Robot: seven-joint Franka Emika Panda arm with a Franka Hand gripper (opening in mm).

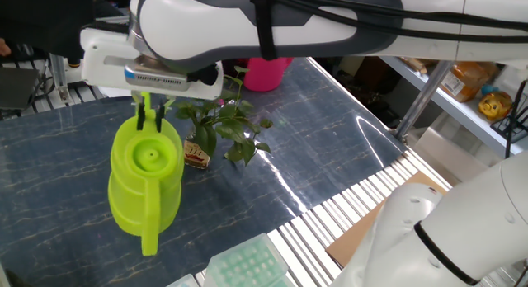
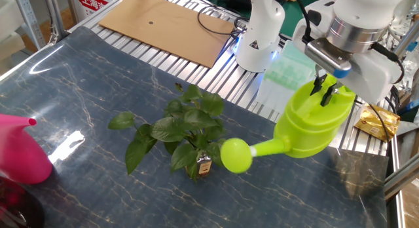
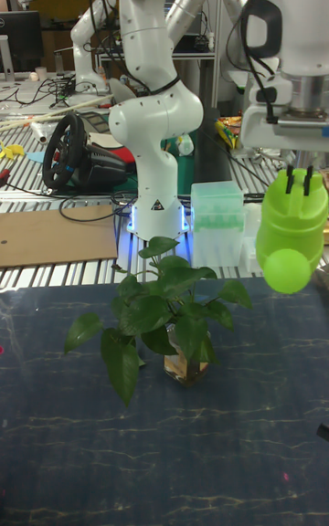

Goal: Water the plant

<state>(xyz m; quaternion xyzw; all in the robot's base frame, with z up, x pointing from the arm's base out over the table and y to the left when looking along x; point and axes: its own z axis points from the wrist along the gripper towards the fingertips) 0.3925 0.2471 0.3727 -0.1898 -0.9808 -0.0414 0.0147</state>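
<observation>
The pincer [image 2: 325, 95] is closed on the top handle of the lime green watering can [image 2: 309, 124], holding it in the air above the tabletop [image 2: 85, 90]. The can tilts, its spout sloping down to the round rose [image 2: 236, 155], which hangs near the plant [image 2: 175, 131], just to the right of its leaves in the other fixed view. The plant stands upright near the middle of the dark marbled tabletop, its stems in a tiny glass bottle [image 2: 203, 166] with a label. A pink watering can [image 2: 21, 153] sits at the left edge, well apart from the plant. Beyond the tabletop's far edge lies a brown cardboard sheet [image 2: 167, 21].
</observation>
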